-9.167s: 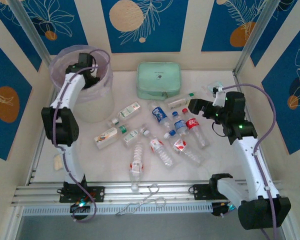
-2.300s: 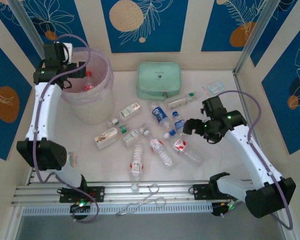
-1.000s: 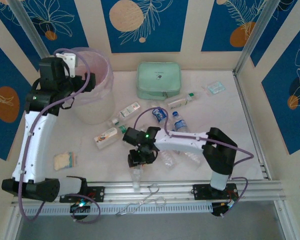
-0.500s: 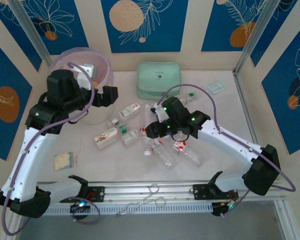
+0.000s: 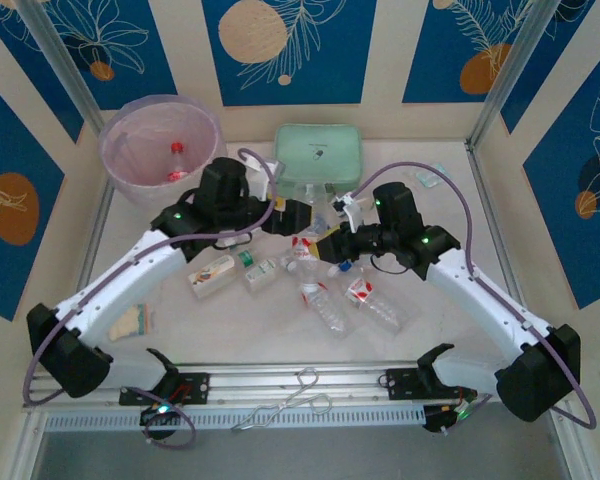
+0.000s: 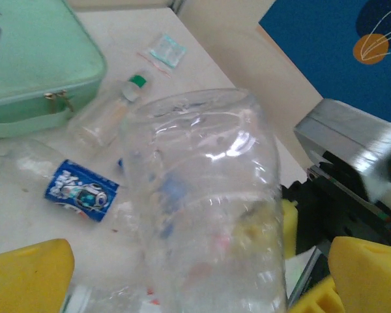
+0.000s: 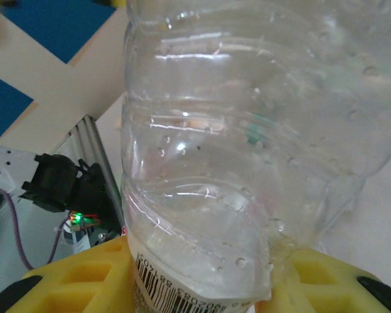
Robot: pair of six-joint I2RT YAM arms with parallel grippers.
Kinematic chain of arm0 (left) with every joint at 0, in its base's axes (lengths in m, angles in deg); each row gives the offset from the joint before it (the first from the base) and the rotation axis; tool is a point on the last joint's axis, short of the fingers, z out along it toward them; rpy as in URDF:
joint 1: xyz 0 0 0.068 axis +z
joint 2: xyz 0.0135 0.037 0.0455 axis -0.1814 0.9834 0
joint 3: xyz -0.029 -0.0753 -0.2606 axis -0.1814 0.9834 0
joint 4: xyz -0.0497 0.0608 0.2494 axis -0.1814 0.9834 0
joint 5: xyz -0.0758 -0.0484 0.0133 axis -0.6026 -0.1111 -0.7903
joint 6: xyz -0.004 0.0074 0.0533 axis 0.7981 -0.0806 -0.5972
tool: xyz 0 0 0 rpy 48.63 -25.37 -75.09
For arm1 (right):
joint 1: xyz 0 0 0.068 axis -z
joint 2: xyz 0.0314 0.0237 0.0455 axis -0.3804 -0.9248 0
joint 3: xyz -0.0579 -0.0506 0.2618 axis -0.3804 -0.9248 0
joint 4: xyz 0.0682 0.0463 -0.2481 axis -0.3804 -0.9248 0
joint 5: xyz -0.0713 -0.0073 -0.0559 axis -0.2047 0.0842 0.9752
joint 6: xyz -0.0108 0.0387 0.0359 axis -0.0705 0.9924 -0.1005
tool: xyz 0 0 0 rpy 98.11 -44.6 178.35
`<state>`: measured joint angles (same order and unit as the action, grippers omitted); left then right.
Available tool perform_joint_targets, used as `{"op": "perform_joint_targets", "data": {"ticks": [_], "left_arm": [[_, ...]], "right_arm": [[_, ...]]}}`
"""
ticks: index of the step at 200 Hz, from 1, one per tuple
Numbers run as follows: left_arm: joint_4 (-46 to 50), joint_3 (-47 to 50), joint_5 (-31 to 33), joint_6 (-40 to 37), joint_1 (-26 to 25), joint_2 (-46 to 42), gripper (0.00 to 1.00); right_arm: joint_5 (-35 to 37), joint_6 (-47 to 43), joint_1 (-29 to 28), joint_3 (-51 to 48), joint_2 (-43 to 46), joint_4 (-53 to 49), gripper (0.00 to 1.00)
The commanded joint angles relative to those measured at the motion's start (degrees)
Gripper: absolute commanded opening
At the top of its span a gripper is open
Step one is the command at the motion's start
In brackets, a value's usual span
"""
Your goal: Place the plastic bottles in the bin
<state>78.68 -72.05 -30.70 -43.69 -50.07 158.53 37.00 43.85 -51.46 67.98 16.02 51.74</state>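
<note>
The right gripper (image 7: 202,280) is clamping a clear bottle (image 7: 247,143) at its label band, yellow fingers (image 7: 78,277) pressing in from both sides and holding it up off the table. The left gripper (image 6: 195,280) is sitting wide open around the other end of the same bottle. Its pads (image 6: 26,274) are standing off on either side, not touching it as far as can be seen.

This is reading as a mid-air handover over the middle of the table. The likely reason is that the bin (image 5: 108,150) is standing at the far left corner, on the left arm's side and well apart from the right arm.

A red-capped bottle (image 5: 175,152) is lying inside the bin. Most are waiting on the table: a blue-labelled bottle (image 6: 81,192) and a green-capped bottle (image 6: 114,111) are lying near the mint green case (image 6: 32,72), with a small clear packet (image 6: 166,51) beyond them. Task is looking early.

Next step probably calls for the left jaws closing before the right ones let go. The thin wall is likely to dent or slip if squeezed near the rounded end.
</note>
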Motion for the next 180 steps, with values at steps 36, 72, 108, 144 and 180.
{"op": "perform_joint_targets", "data": {"ticks": [36, 72, 108, 144, 180], "left_arm": [[-6.1, -0.4, 1.3, 2.7, -3.5, 5.2, 0.78], [-5.6, -1.2, 1.7, 2.9, -3.9, 6.0, 0.59], [-5.4, -1.8, 2.1, 3.0, -3.9, 6.7, 0.50], [-4.9, -3.3, 2.4, 2.7, -3.8, 8.0, 0.49], [-2.2, -7.8, 3.1, -0.2, -3.5, 9.8, 0.44]], "right_arm": [[-1.9, -0.3, 1.3, -1.8, 2.4, 2.3, 0.35], [0.5, -0.1, 1.6, -2.0, 1.6, 2.8, 0.35], [1.0, -0.4, 2.4, -1.9, 0.9, 2.6, 0.38], [1.3, -1.1, 3.5, -1.4, 1.2, -0.3, 0.65], [6.2, -3.1, 4.5, -1.4, 3.1, -5.5, 0.95]]}}
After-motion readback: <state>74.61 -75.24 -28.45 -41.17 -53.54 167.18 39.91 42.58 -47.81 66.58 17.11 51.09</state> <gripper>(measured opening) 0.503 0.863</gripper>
